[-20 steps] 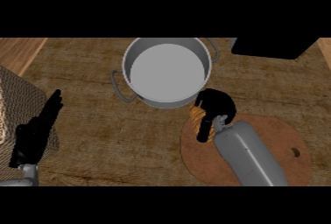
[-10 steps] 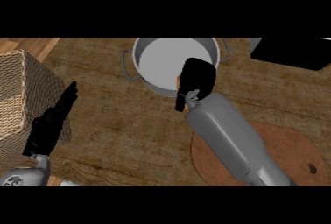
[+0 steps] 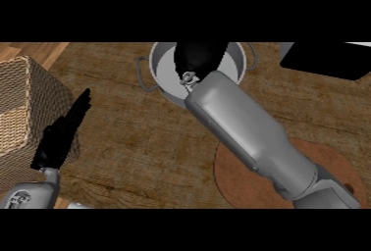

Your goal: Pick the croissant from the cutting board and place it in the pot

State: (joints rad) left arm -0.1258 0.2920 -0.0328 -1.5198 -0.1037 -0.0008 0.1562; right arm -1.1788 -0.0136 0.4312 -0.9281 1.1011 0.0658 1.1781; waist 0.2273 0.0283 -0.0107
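My right hand [image 3: 197,56] hangs over the mouth of the grey pot [image 3: 161,58] at the top middle, its forearm stretching up from the lower right. The hand is curled downward inside the rim and hides the croissant; none of the pastry shows, neither on the pot's visible floor nor on the board. The round brown cutting board [image 3: 235,179] lies at the lower right, partly under the forearm, its visible part bare. My left hand [image 3: 64,133] rests open at the left, fingers straight and pointing up.
A woven basket [image 3: 18,115] stands at the left edge, close to my left hand. A flat black object [image 3: 326,60] lies at the top right beside the pot. The pot has handles on both sides.
My right hand has carried the croissant up from the cutting board and now sits over the pot's middle. The view has shifted; the left hand has drifted slightly up and to the right.
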